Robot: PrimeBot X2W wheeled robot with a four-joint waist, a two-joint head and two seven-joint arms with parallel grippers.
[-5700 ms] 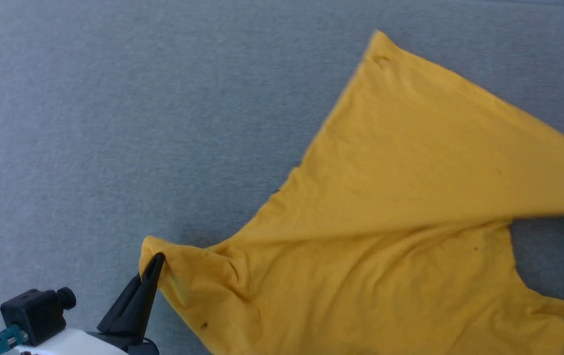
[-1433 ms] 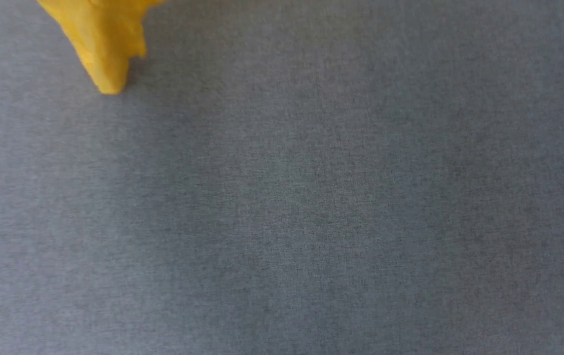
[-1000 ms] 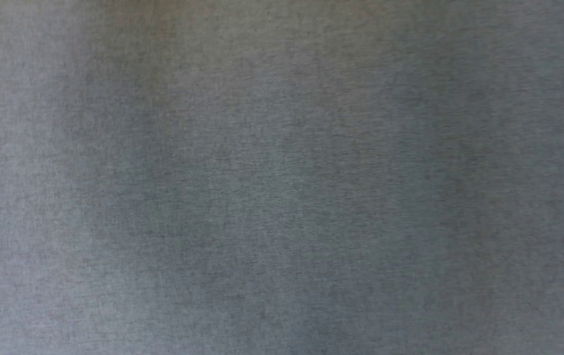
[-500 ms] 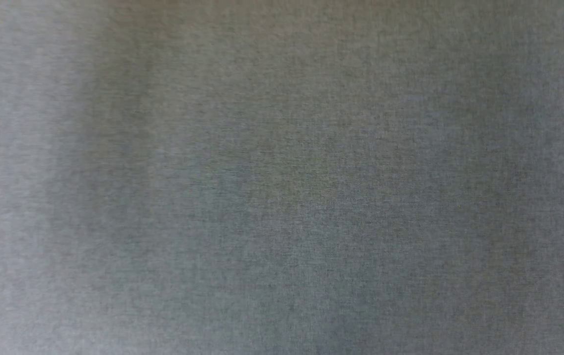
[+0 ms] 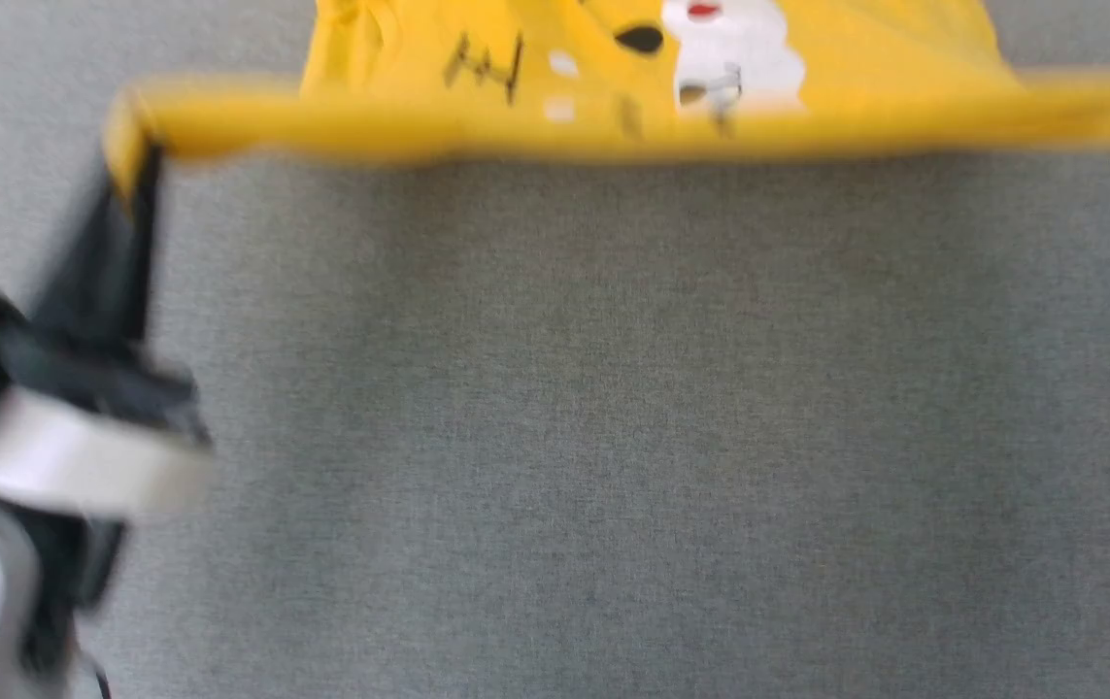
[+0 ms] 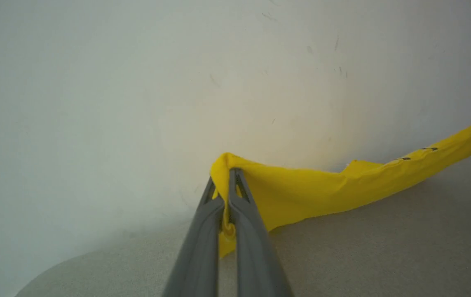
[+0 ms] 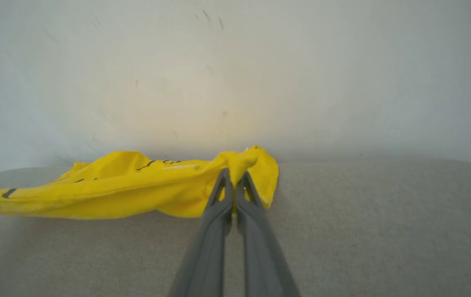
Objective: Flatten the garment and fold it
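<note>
the garment (image 5: 613,126), a yellow t-shirt, is pulled taut into a blurred band across the top of the head view, above the grey fabric surface (image 5: 613,437). the left gripper (image 6: 229,175) is clamped on one bunched corner, and the right gripper (image 7: 235,177) is pinched tight on the opposite corner. a white patch (image 5: 739,53) with a red spot shows on the cloth.

garment (image 5: 613,131) strung between left gripper (image 6: 223,175) and right gripper (image 7: 234,176); over surface (image 5: 613,437)
</note>
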